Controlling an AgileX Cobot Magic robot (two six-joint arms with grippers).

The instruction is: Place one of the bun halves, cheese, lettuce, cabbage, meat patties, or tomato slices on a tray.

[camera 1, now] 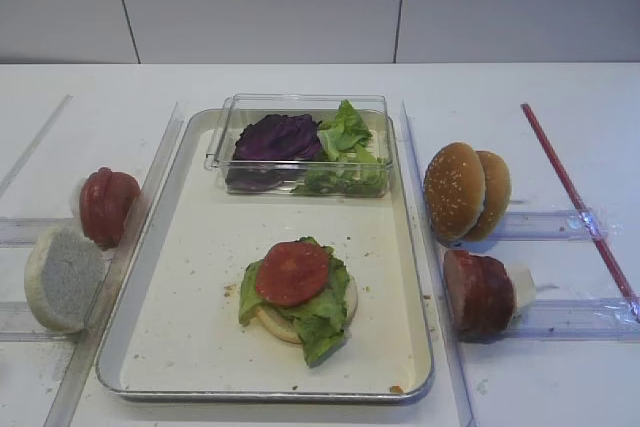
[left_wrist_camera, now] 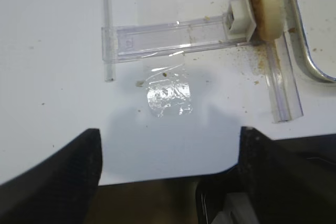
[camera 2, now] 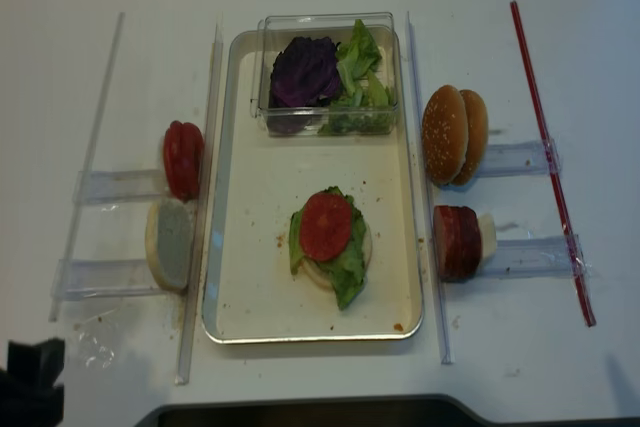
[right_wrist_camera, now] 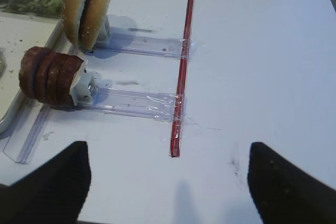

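Left tool [left_wrist_camera: 168, 145] is part open, seemingly empty, partly seen from overhead.

I see a clear plastic box [camera 1: 300, 152], a long red stick [camera 1: 577, 202] taped on the white table [camera 1: 560, 377], and clear plastic holders [right_wrist_camera: 134, 102] beside it.

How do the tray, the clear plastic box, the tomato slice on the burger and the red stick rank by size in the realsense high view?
1. tray, clearly the largest.
2. clear plastic box.
3. tomato slice, smallest in area.
The red stick is hard to place: about as long as the tray but very thin.
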